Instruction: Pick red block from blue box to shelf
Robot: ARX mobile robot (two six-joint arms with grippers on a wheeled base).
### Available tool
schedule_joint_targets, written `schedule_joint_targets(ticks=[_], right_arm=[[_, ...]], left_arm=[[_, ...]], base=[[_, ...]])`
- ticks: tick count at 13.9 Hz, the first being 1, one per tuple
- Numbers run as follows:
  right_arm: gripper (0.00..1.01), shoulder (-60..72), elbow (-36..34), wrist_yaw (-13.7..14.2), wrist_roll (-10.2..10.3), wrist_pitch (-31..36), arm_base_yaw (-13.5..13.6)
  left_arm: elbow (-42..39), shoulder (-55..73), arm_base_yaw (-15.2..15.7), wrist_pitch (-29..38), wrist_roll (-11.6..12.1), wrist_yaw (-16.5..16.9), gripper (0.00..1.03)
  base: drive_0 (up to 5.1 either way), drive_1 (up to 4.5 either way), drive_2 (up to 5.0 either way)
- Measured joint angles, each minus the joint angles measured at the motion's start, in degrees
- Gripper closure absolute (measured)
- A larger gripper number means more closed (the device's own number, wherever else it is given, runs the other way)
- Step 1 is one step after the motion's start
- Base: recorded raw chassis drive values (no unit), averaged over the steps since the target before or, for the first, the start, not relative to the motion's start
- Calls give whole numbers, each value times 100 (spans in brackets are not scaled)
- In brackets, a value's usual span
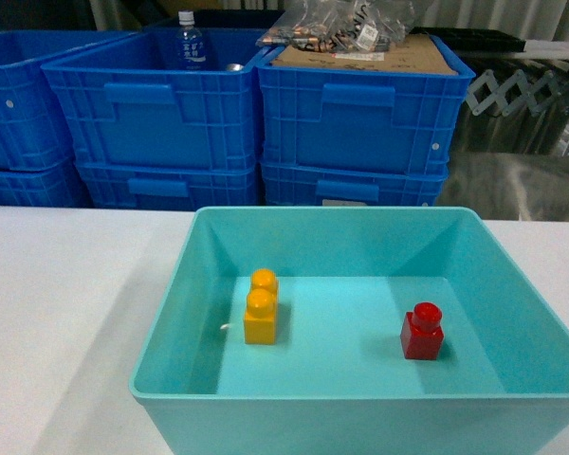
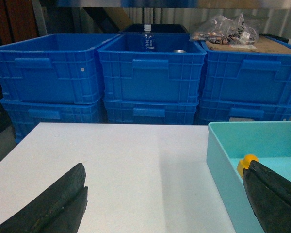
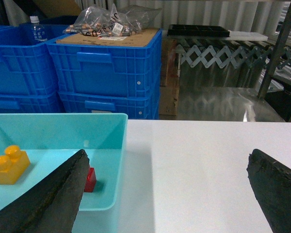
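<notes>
Two bricks rest on the floor of the blue box (image 1: 360, 237): the red block (image 1: 422, 331) and an orange-yellow brick (image 1: 261, 306), well apart. Right tool (image 3: 165, 194) has its jaws apart, red block just beside its left finger. Left tool (image 2: 165, 199) jaws are also apart over the white bench (image 2: 126, 165), box at its right finger.

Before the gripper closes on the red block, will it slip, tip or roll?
The red block looks glossy, so the fingers may slip a little on its smooth sides. It stands on a flat base in the blue box, so rolling seems unlikely. Being small plastic, it is probably stiff and light and could slide if nudged.
</notes>
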Motion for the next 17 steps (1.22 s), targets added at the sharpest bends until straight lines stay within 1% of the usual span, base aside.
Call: schedule_joint_targets(ticks=[5, 6, 7, 8, 10, 11, 12, 13, 14, 15, 16, 17], right_arm=[[3, 0, 0, 2, 0, -2, 0], [3, 83, 92, -26, -28, -402, -13], [3, 916, 542, -282, -122, -1384, -212], [3, 1510, 693, -457, -153, -1602, -487], [3, 1882, 754, -841, -173, -1434, -837], [3, 2052, 837, -927, -164, -1405, -844], [3, 2332, 960, -898, -120, -1272, -686], [3, 2756, 1193, -831, 15, -1045, -431], [3, 3324, 1626, -723, 186, -776, -125], [3, 3950, 2221, -581, 356, -595, 201], [3, 4597, 2833, -398, 507, -560, 531], [3, 5335, 3488, -262, 688, -678, 868]], left_arm=[[0, 0, 0, 0, 2, 0, 5], [0, 0, 0, 0, 0, 0, 5], [0, 0, 0, -2, 2, 4, 5], [0, 0, 0, 4, 2, -2, 5], [0, 0, 0, 4, 2, 0, 5], [0, 0, 0, 4, 2, -2, 5], [0, 0, 0, 2, 0, -2, 5], [0, 0, 0, 4, 0, 0, 5], [0, 0, 0, 2, 2, 0, 5], [0, 0, 0, 2, 2, 0, 5], [0, 0, 0, 2, 0, 0, 5], [0, 0, 0, 2, 2, 0, 5]], base=[[0, 0, 0], [0, 0, 0], [0, 0, 0], [0, 0, 0], [0, 0, 0], [0, 0, 0], [0, 0, 0], [0, 0, 0], [0, 0, 0], [0, 0, 0], [0, 0, 0], [0, 0, 0]])
